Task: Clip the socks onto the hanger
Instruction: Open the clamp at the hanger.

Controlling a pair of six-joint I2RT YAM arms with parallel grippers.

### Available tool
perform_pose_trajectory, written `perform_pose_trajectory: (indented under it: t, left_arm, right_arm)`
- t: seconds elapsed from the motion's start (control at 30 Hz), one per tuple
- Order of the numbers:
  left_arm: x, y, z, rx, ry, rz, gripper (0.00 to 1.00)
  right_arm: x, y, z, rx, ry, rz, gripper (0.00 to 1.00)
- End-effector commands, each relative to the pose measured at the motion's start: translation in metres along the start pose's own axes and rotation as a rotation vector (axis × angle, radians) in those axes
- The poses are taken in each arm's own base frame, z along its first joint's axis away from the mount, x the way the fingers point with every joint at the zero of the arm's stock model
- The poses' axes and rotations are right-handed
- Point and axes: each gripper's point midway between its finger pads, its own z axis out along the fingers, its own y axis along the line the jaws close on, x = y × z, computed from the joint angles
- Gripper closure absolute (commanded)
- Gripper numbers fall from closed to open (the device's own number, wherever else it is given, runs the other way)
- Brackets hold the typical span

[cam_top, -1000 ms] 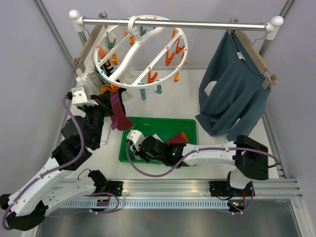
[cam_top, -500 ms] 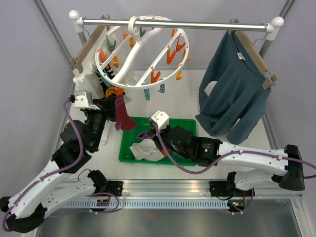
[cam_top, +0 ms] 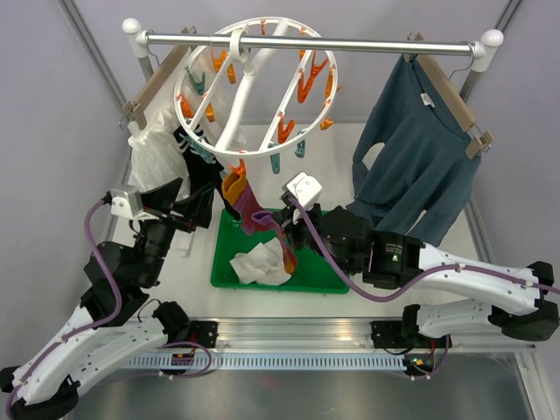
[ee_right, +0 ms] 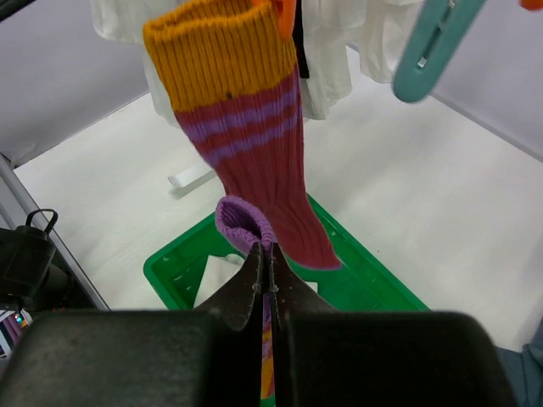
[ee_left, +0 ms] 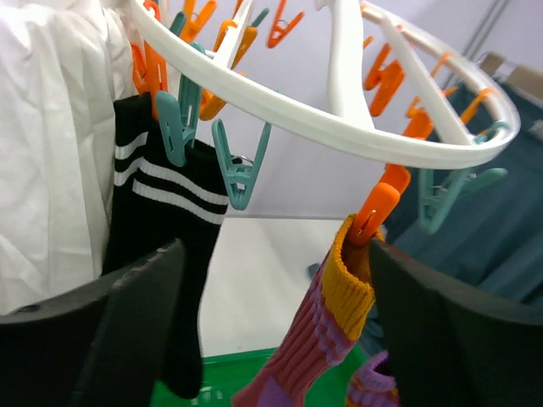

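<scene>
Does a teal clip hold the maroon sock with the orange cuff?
No, the maroon sock hangs by its orange cuff from an orange clip.

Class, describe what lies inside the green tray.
A crumpled white sock lies in the green tray. The right arm and the hanging maroon-and-orange sock cover its far half, so anything there is hidden.

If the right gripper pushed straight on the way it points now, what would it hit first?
Probably the maroon sock with the orange cuff hanging from an orange clip, right beyond the purple-cuffed sock pinched in the right gripper. Depth between them is unclear.
</scene>
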Motion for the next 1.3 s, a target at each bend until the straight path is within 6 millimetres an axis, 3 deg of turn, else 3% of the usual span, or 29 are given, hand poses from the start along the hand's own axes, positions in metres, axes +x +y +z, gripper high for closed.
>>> perform_pose_trajectory:
  t: [0.0, 0.2, 0.33, 0.47, 0.6, 0.83, 1.0, 1.27]
  left_arm:
    - [-0.022, -0.01, -0.014, 0.086, -0.081, -0.097, 0.03]
    - [-0.028, -0.046, -0.032, 0.325, -0.07, -0.03, 0.0]
    - [-0.017, -0.092, -0.047, 0.604, -0.008, 0.04, 0.05]
    - [0.008, -0.117, -0.049, 0.752, 0.092, 0.096, 0.14]
    - [0.022, -0.13, -0.054, 0.849, 0.116, 0.114, 0.16]
    - [0.02, -0.153, -0.049, 0.963, 0.081, 0.113, 0.18]
    - [0.018, -0.168, -0.045, 1.028, 0.07, 0.089, 0.18]
    - [0.02, -0.182, -0.04, 1.083, 0.06, 0.048, 0.23]
  right_arm:
    - [-0.029, -0.009, -0.016, 0.012, -0.052, 0.014, 1.0]
    - [-0.046, -0.01, -0.031, -0.019, -0.084, 0.039, 1.0]
    - [-0.061, -0.012, -0.046, -0.05, -0.106, 0.053, 1.0]
    - [-0.077, -0.007, -0.065, -0.129, -0.136, 0.063, 1.0]
    - [-0.091, -0.004, -0.086, -0.202, -0.172, 0.081, 1.0]
    - [-0.111, -0.001, -0.117, -0.297, -0.233, 0.12, 1.0]
    - [-0.117, 0.004, -0.121, -0.333, -0.242, 0.139, 1.0]
    - [-0.113, 0.011, -0.106, -0.326, -0.223, 0.144, 1.0]
